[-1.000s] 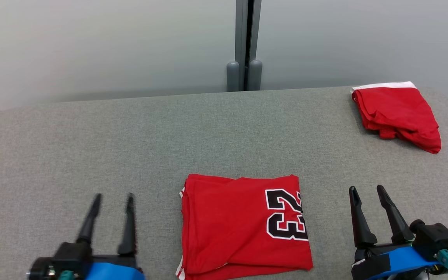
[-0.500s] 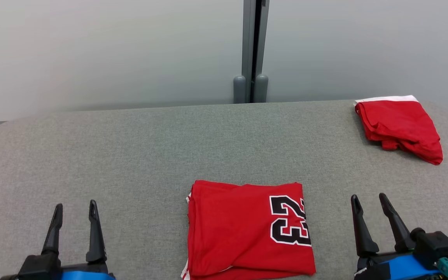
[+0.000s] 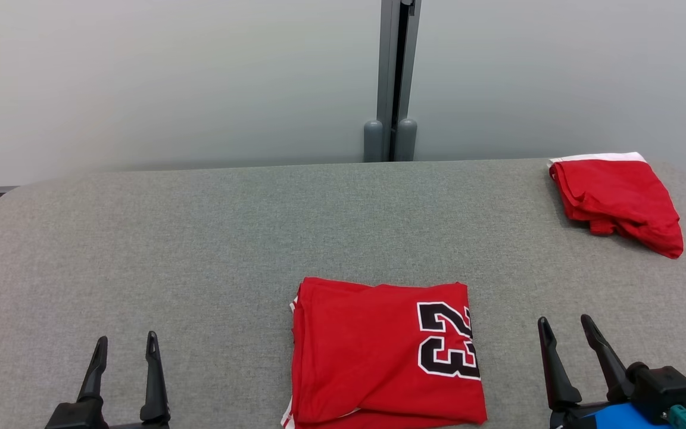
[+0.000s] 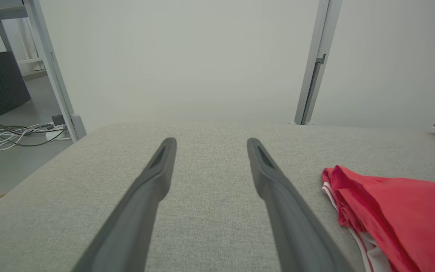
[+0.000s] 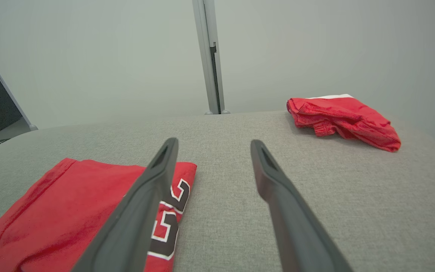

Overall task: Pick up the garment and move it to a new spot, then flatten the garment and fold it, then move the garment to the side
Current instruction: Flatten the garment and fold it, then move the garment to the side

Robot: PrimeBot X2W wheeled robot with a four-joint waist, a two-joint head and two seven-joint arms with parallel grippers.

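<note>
From the head I am seeing the jersey (image 3: 379, 351) lying at six o'clock on the grey pad (image 3: 200, 238) between my left gripper (image 3: 127, 338) and right gripper (image 3: 563, 319), both spread and empty, while the left wrist is showing it at four o'clock and the right wrist at eight.

Grey fabric table (image 3: 200, 226), pale wall (image 3: 170, 77), grey post (image 3: 387, 71), floor cables (image 4: 17, 134)
</note>
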